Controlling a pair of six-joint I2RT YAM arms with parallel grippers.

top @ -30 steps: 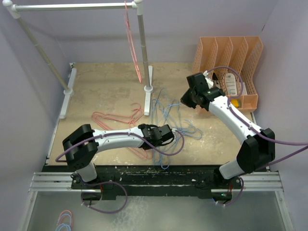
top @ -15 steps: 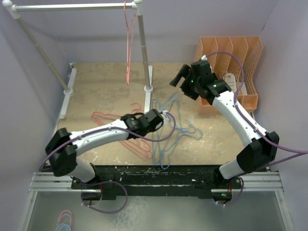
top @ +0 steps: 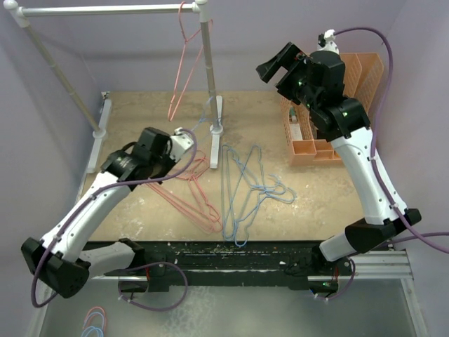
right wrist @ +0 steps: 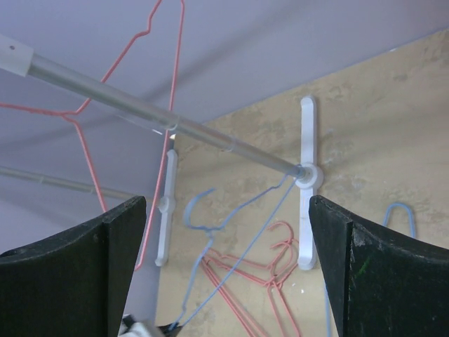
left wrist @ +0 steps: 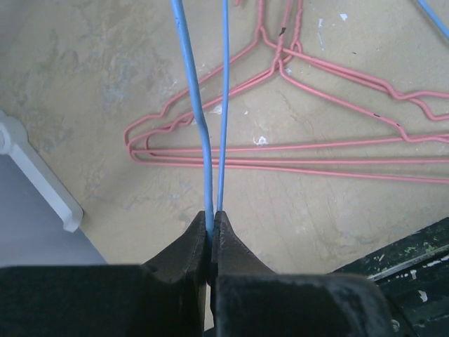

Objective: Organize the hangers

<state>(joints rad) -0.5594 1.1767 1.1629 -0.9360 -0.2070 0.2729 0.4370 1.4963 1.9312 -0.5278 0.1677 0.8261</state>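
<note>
My left gripper [top: 186, 133] is shut on a light blue hanger [top: 202, 116], held off the table left of the rack's right post. In the left wrist view the blue wire [left wrist: 200, 126] runs straight out from the closed jaws [left wrist: 211, 219]. My right gripper [top: 280, 63] is raised high at the back right, open and empty [right wrist: 226, 203]; its view looks across at the held blue hanger [right wrist: 210, 232]. One pink hanger [top: 179, 77] hangs tilted from the white rail [top: 105, 10]. More pink hangers [top: 189, 196] and blue hangers [top: 242, 189] lie on the table.
The white rack's right post [top: 209, 70] and foot [top: 216, 137] stand mid-table; its left foot [top: 98, 137] is by the left wall. An orange slotted file holder [top: 309, 151] sits at the back right, partly behind the right arm. Purple walls enclose the table.
The left gripper shut on a blue hanger and carried it up and back-left out of the pile. The right gripper opened and rose toward the back. The hanging pink hanger swung left.
</note>
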